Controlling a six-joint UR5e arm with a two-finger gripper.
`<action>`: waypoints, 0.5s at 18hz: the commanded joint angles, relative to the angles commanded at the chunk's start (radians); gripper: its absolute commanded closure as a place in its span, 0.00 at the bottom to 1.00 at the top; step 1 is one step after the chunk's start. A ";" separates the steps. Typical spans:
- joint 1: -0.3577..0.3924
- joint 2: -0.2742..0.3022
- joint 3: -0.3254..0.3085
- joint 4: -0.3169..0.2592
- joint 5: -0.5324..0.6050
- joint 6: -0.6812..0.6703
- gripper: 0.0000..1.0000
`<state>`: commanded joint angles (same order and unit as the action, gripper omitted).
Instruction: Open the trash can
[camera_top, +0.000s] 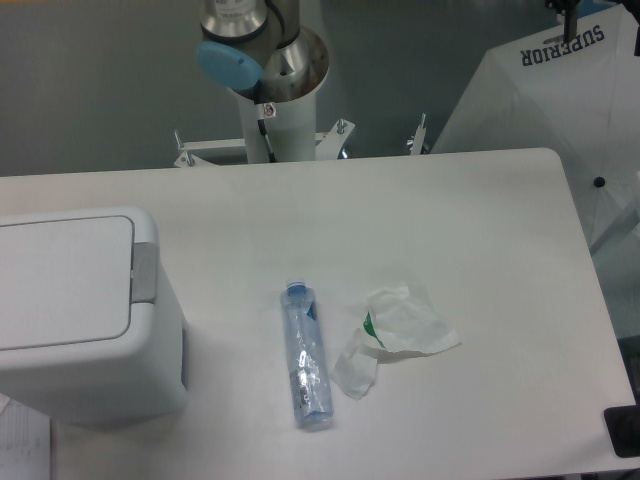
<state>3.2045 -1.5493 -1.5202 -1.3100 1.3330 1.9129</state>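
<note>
The trash can (85, 315) is a large white boxy bin standing at the left edge of the table. Its flat rectangular lid (62, 282) lies shut. A small grey push latch (145, 271) sits on the lid's right side. The arm's base and lower joints (262, 55) show at the top of the view, behind the table's far edge. The gripper's dark fingertips just show at the top right corner.
A clear plastic bottle with a blue cap (306, 355) lies on its side in the middle of the white table (480, 230). A crumpled white wrapper with green print (395, 335) lies just right of it. A white umbrella-like sheet (560, 90) stands at the back right.
</note>
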 joint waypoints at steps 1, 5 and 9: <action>0.000 0.000 0.000 0.000 0.000 0.000 0.00; -0.002 0.003 0.000 0.000 0.000 -0.002 0.00; -0.051 0.005 -0.002 -0.002 -0.003 -0.003 0.00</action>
<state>3.1540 -1.5447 -1.5217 -1.3115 1.3300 1.9098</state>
